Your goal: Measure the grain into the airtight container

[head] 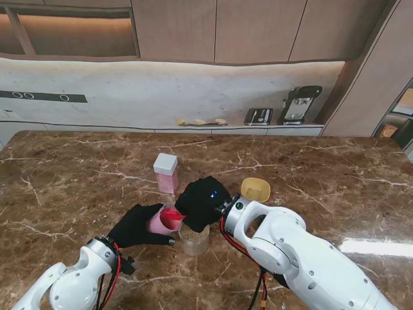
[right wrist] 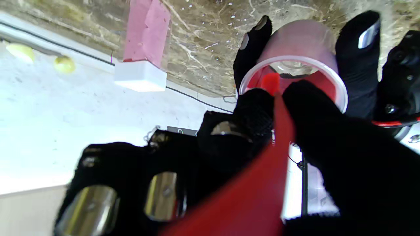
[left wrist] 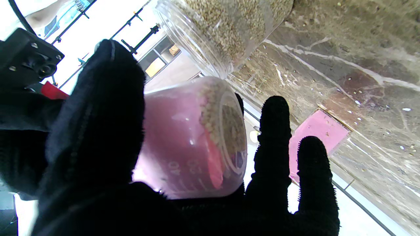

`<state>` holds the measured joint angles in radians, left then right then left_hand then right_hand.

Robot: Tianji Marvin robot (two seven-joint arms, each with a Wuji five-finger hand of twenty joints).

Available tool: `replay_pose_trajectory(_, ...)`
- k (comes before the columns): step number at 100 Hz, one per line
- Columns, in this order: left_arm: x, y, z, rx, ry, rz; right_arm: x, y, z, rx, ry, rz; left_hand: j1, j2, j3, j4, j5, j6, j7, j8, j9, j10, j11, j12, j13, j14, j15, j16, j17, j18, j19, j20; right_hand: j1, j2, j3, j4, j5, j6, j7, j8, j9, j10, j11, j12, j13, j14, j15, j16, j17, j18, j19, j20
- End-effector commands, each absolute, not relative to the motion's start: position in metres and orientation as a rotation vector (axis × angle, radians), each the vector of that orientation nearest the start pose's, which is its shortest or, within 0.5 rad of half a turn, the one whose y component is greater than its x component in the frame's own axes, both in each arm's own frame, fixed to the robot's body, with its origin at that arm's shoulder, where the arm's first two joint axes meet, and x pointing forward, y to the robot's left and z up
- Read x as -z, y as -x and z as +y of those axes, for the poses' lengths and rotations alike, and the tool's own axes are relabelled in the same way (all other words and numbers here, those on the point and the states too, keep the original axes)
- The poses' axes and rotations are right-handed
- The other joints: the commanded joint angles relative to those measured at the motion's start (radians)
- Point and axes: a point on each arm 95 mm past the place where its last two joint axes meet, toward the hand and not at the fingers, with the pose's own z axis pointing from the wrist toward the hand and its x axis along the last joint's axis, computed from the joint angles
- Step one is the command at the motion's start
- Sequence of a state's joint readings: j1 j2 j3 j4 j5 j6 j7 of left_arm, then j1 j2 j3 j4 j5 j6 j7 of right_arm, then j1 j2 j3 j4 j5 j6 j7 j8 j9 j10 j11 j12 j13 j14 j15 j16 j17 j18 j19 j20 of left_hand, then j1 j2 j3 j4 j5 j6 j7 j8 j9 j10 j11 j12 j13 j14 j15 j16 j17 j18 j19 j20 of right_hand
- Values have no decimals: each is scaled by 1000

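My left hand (head: 134, 227) is shut on a translucent pink measuring cup (head: 161, 221), tilted on its side with the mouth toward my right hand. Grain lies in the cup's bottom, and the left hand's fingers (left wrist: 98, 124) wrap its wall. My right hand (head: 201, 201) is shut on a red scoop (right wrist: 262, 183) whose tip reaches into the cup's mouth (right wrist: 295, 68). A clear jar (head: 193, 241) partly filled with grain (left wrist: 226, 29) stands on the table just under the cup and right hand. A pink container with a white lid (head: 166, 172) stands farther from me.
A shallow yellow dish or lid (head: 255, 189) lies on the brown marble table (head: 77, 187) to the right of my right hand. Loose grains are scattered around the jar (left wrist: 357, 98). A counter with small appliances (head: 284, 113) runs along the far wall.
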<state>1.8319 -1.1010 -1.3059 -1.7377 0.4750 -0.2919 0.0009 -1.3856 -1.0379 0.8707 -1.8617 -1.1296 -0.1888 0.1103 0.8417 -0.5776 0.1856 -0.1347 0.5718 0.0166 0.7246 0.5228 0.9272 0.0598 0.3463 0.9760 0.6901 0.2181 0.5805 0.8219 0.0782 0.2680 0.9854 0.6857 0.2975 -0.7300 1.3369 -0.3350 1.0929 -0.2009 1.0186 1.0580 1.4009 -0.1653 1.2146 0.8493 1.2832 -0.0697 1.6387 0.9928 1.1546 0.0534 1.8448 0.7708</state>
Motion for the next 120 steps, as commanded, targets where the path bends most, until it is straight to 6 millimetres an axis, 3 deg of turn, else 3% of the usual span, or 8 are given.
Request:
replay_pose_trajectory(1,342,-319,-12,2043,1653,1326,251,-356,144,-1718,-577,1930,206,248,350,-35,218,-210,180,-4,119,-54,72,9,10,-26,8,9,-20,6,-20,4,-12,17,81,10,48,-56,8,20,47,-50,45,6,34,-35,72,12,47,-40,210,4)
replay_pose_trajectory(70,340,-320,-10,2047,1640,1318,235,-364,123,-1763,-798,1856,209,248,348,-35,220,-216,183,-2,121,-57,70,8,11,-25,6,7,-19,9,-21,3,-8,12,81,12,45,-48,9,20,47,-45,46,6,34,-30,72,13,47,-40,210,4)
replay_pose_trajectory(90,338,-320,-9,2050,1632,1314,231,-371,109,-1791,-981,1822,209,248,348,-34,220,-214,183,-2,121,-56,70,9,11,-25,7,8,-19,8,-21,4,-5,8,80,13,41,-42,10,20,47,-38,41,4,34,-28,72,12,47,-39,208,4)
replay_pose_trajectory(120,338,-322,-8,2055,1622,1305,232,-395,70,-1760,-1350,1769,209,247,348,-34,220,-212,182,-1,121,-55,69,10,10,-23,7,8,-21,8,-22,3,1,5,76,17,36,-33,14,16,47,-34,39,4,34,-21,71,11,46,-27,204,3)
